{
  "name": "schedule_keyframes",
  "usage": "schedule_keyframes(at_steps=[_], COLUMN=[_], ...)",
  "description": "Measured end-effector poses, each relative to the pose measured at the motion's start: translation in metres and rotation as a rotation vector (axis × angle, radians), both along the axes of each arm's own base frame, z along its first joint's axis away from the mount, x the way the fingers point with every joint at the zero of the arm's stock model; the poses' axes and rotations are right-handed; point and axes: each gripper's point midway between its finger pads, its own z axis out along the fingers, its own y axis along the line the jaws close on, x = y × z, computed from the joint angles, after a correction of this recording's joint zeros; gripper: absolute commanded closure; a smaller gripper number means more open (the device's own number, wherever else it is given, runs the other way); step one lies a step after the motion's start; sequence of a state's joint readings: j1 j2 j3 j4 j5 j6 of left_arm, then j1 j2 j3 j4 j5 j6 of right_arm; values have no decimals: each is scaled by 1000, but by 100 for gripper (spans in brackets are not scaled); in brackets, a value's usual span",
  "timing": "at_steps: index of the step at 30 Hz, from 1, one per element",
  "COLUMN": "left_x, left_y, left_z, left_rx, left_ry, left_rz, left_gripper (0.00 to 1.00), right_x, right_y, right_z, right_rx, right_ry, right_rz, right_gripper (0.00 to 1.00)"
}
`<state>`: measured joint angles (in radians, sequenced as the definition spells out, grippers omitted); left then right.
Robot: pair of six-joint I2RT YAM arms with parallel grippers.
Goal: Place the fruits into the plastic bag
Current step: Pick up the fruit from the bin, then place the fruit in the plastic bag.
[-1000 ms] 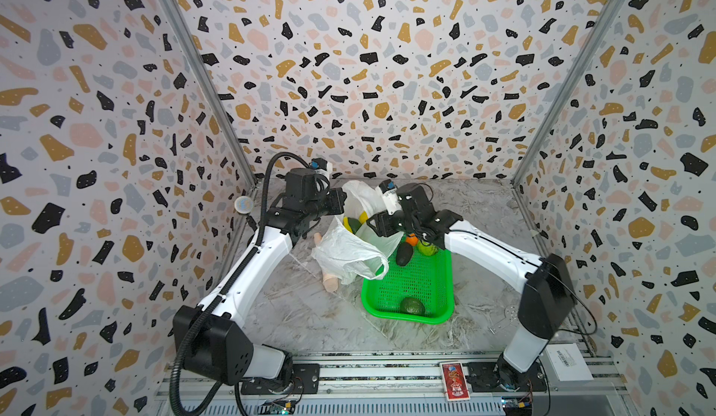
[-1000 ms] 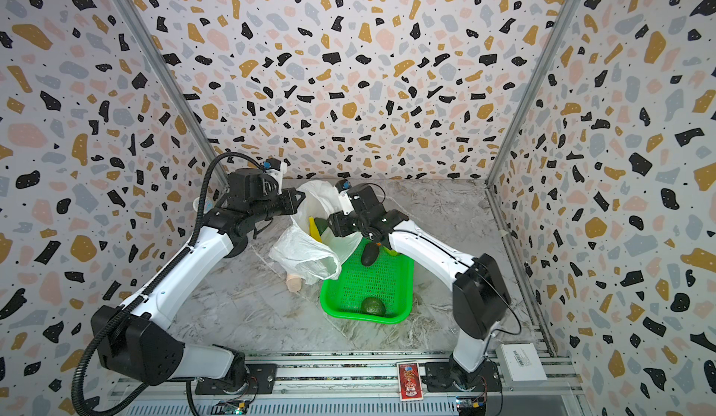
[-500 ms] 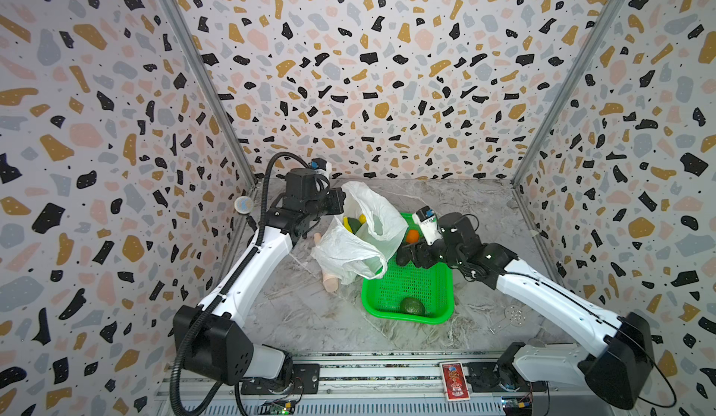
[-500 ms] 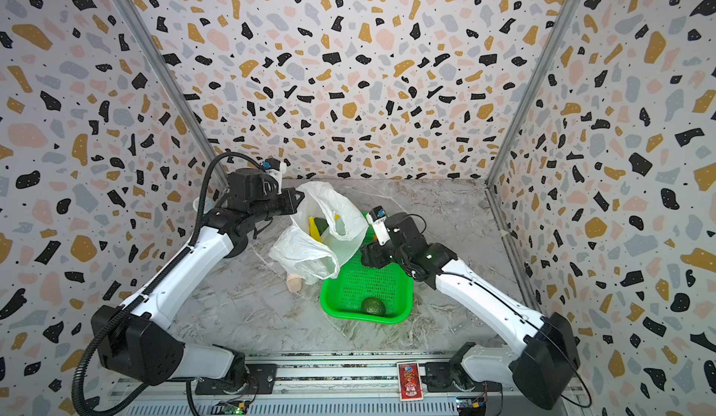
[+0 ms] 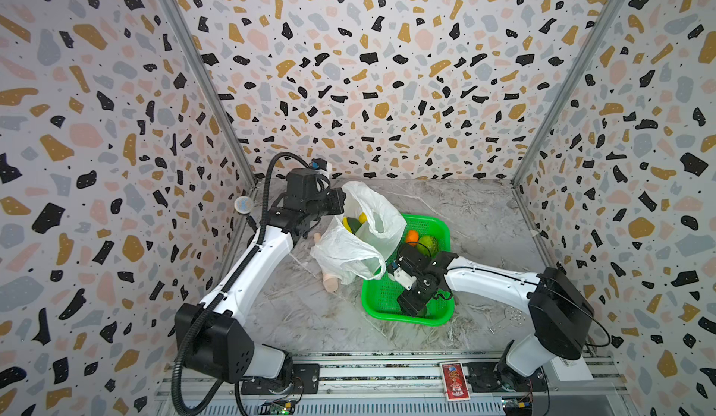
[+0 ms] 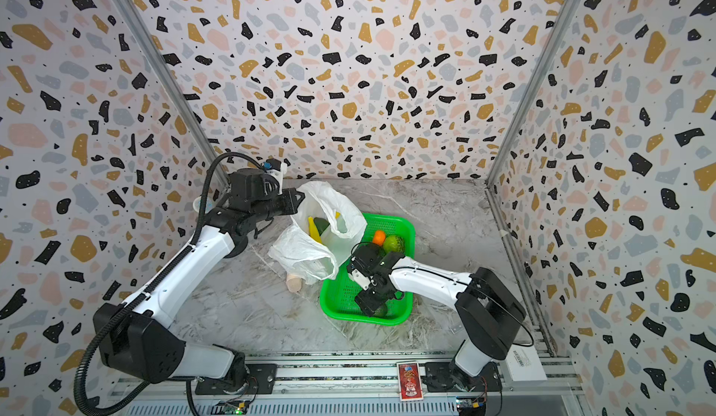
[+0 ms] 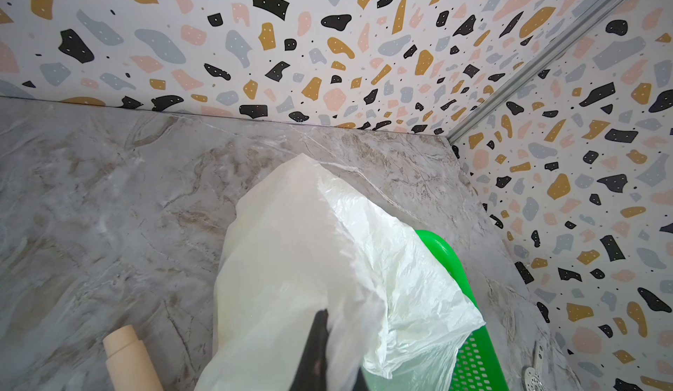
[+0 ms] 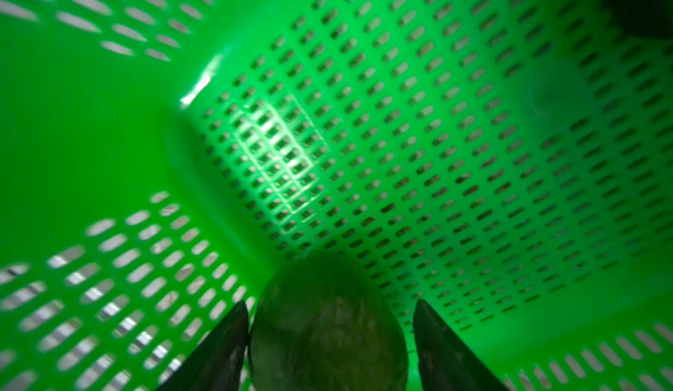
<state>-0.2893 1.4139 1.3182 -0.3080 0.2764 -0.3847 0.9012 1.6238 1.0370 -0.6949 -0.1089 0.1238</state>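
Inside the parted right end effector (image 8: pixel 329 305), an avocado (image 8: pixel 327 338) sits on the basket (image 8: pixel 437 152) floor, liable to roll aside under off-centre closure, with the left end effector (image 7: pixel 317 345) clamped on the plastic bag (image 7: pixel 291 243).

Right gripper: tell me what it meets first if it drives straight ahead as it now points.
The dark green avocado lying between the open fingers of the right gripper; behind it is the floor of the green mesh basket. Depth is hard to judge.
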Motion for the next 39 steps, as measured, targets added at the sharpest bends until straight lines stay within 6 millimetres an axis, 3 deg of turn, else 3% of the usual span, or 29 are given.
schedule_keyframes(at_steps=[4, 8, 16, 20, 23, 26, 32, 35, 39], left_x=[0, 1, 1, 1, 1, 1, 1, 1, 1], left_y=[0, 1, 1, 1, 2, 2, 2, 2, 2], left_z=[0, 0, 0, 0, -1, -1, 0, 0, 0], left_rx=[2, 4, 5, 7, 9, 10, 10, 9, 9], left_ry=[0, -2, -2, -2, -3, -3, -5, -5, -5], left_rz=[2, 4, 4, 6, 10, 12, 12, 12, 12], left_gripper=[100, 100, 100, 100, 100, 100, 100, 100, 100], right_x=[-7, -9, -9, -5, 12, 36, 80, 96, 108], right_y=[-9, -11, -12, -12, -11, -6, -5, -7, 3], right_z=[-17, -18, -19, -17, -8, 17, 102, 144, 181], right_rx=[-98, -123, -131, -120, -82, 0, 259, 375, 486], right_ry=[7, -2, -6, -4, -28, -93, -307, -407, -485], right_rz=[23, 36, 36, 14, -33, -92, -219, -269, -281], right_gripper=[32, 39, 65, 76, 81, 85, 98, 99, 100])
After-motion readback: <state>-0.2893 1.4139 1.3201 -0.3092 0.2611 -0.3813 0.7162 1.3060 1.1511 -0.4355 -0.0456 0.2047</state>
